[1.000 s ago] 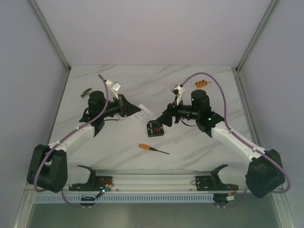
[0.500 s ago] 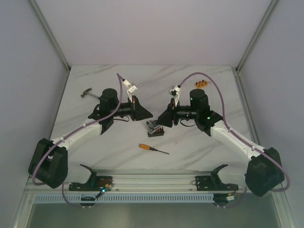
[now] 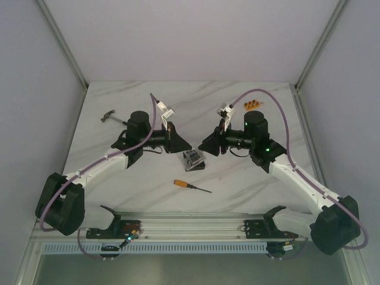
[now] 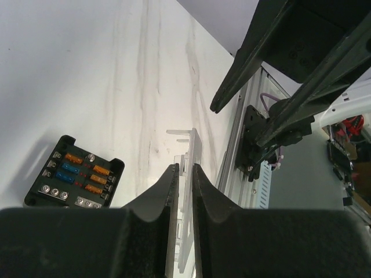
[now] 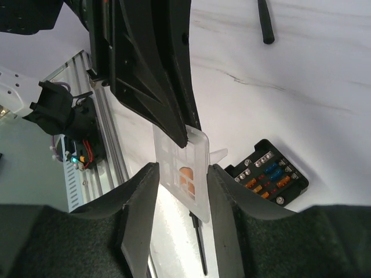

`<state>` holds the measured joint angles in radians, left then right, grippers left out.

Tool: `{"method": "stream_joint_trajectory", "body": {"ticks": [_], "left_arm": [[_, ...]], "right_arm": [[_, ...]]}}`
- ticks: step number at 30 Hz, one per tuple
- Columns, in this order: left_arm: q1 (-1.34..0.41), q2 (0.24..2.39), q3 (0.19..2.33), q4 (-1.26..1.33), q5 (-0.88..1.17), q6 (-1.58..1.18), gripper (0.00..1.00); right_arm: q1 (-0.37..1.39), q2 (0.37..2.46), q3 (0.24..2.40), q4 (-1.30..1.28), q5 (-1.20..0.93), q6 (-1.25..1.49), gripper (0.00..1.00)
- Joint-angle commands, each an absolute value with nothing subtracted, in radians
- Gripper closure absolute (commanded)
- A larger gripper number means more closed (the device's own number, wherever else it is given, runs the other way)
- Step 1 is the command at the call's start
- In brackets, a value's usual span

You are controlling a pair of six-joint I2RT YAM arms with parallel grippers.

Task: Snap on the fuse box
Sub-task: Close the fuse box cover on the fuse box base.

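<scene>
The fuse box [image 3: 199,165] is a small black box lying open-faced on the marble table, with orange and blue fuses showing [image 4: 72,174] [image 5: 269,174]. Just above it hangs a clear plastic cover [image 5: 185,168], held on edge by my left gripper alone. My left gripper [image 4: 184,167] is shut on one thin edge of the cover [image 4: 188,150]. My right gripper [image 5: 182,168] faces it, with its jaws open, not gripping the cover. In the top view the left gripper [image 3: 185,144] and right gripper [image 3: 203,145] nearly meet over the box.
An orange-handled screwdriver [image 3: 191,186] lies in front of the fuse box. A small hammer [image 3: 110,116] lies at the back left and an orange block [image 3: 252,105] at the back right. An aluminium rail [image 3: 190,225] runs along the near edge.
My left arm has swung right, carrying the cover to the centre over the fuse box. My right gripper's jaws are open and clear of the cover.
</scene>
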<state>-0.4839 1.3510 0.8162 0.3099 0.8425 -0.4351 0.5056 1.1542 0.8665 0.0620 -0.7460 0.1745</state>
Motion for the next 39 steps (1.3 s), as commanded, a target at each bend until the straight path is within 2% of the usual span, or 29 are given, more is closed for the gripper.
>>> {"method": "stream_joint_trajectory", "body": {"ticks": [1,10,22,30,34,37,39], "left_arm": [[-0.491,1.348,0.859,0.306,0.877,-0.412,1.00],[-0.506,1.332,0.861,0.312,0.897,-0.405,1.00],[-0.509,1.256,0.831,0.339,0.909,-0.396,1.00],[-0.510,1.270,0.821,0.406,0.901,-0.432,1.00],[-0.509,1.280,0.806,0.449,0.844,-0.454,1.00],[-0.505,1.289,0.806,0.410,0.764,-0.451,0.93],[-0.501,1.286,0.799,0.386,0.701,-0.460,0.88]], "right_arm": [[0.504,1.173,0.853,0.066,-0.745,0.167,0.57],[0.504,1.227,0.829,0.135,-0.870,0.201,0.66],[0.489,1.235,0.808,0.137,-0.857,0.197,0.65],[0.491,1.231,0.791,0.222,-0.994,0.245,0.77],[0.491,1.230,0.780,0.236,-1.008,0.261,0.87],[0.489,1.239,0.770,0.228,-0.972,0.277,0.99],[0.487,1.258,0.761,0.224,-0.955,0.295,1.00]]}}
